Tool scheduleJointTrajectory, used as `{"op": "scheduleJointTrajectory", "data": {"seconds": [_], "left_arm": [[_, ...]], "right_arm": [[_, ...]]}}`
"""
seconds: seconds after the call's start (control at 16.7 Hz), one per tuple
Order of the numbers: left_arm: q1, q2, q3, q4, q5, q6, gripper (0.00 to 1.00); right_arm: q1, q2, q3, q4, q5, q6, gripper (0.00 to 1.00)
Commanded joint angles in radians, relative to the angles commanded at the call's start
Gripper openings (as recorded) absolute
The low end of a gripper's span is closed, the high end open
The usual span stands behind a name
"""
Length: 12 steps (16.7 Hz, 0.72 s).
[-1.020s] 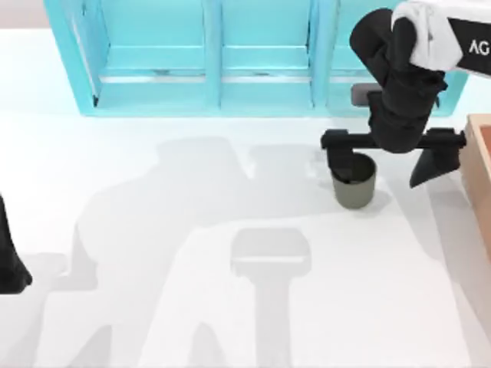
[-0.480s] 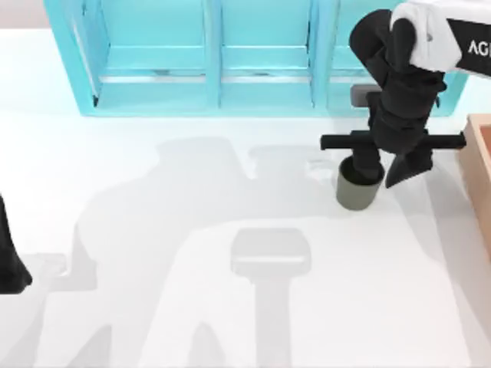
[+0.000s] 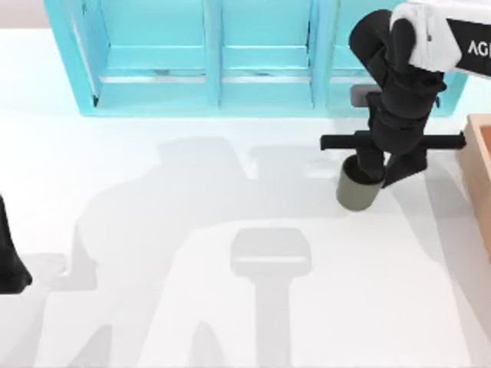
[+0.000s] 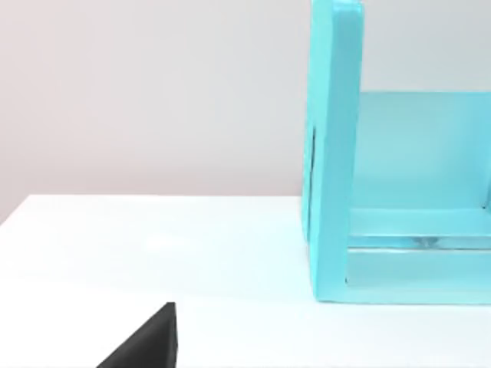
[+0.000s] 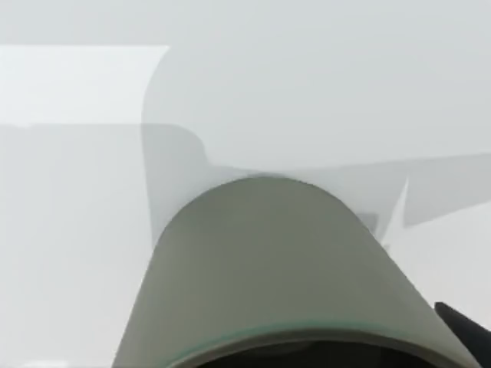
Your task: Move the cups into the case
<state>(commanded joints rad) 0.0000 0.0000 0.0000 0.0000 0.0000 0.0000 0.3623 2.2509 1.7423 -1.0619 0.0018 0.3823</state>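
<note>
Item 1: your right pincer (image 3: pixel 377 173), at the table's (image 3: pixel 192 322) right rear, fingers drawn in on the rim of the cup (image 3: pixel 356 192), one inside the mouth, one outside its wall.
Item 2: cup, olive-grey, upright on the table directly under that pincer; its wall is close up in the right wrist view (image 5: pixel 268 261).
Item 3: turquoise case (image 3: pixel 207 54), just behind the pincer.
Item 4: brown box (image 3: pixel 479 176), just right of it.
Item 5: your left pincer (image 3: pixel 9 264), parked far left; I cannot tell its opening.
</note>
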Motion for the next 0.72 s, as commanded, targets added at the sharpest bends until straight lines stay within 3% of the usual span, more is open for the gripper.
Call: {"op": "scheduleJointTrajectory", "data": {"seconds": [0.36,0.72], "left_arm": [[0.0,0.0,0.0,0.0,0.0,0.0,1.0],[0.0,0.0,0.0,0.0,0.0,0.0,1.0]], "right_arm": [[-0.02,-0.027,0.023,-0.034,0.0,-0.018,0.0],[-0.105,-0.115,0.081,-0.204,0.004,-0.116,0.0]]}}
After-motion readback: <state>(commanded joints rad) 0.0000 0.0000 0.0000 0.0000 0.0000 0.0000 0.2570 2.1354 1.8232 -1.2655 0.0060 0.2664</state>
